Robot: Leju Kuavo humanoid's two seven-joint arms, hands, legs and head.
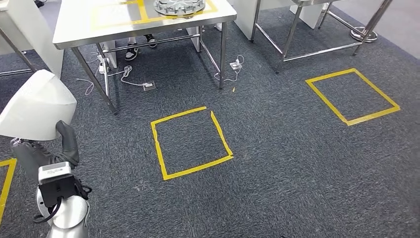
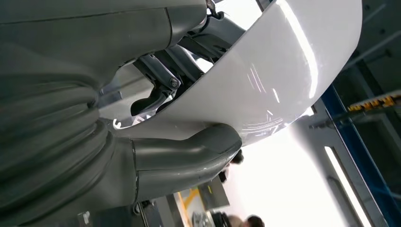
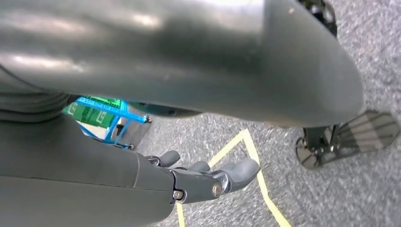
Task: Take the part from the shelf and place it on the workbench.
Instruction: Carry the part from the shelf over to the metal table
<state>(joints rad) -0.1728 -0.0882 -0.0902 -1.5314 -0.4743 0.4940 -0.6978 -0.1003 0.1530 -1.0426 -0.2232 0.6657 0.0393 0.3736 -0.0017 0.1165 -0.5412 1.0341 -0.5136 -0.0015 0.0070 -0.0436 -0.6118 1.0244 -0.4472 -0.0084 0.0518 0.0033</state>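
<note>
At the near left of the head view, our left hand (image 1: 37, 151) holds the white part (image 1: 37, 106), a smooth curved shell. In the left wrist view the thick thumb (image 2: 189, 153) presses on one face of the part (image 2: 265, 80) and the darker fingers (image 2: 161, 80) are behind the other face. The part is therefore in our hand, well apart from the workbench (image 1: 79, 25) at the far side. Our right hand (image 3: 208, 179) hangs low over the carpet with nothing in it; its fingers are only lightly bent and apart.

We think the main risk is a slip. The shell looks glossy and the grip seems to take it near one edge, so a jolt while walking could turn it or drop it. A second risk is the bench itself: a round metal piece (image 1: 179, 6) already lies on its far part, inside a frame of yellow tape, and our part could knock it if we set it down too far in.

For moving, the carpet between us and the bench is open, with a yellow tape square (image 1: 190, 144) in the middle and another (image 1: 352, 95) to the right. The cables and sockets (image 1: 147, 85) under the bench lie close to its legs, so we judge that the feet should stop short of the near edge.
</note>
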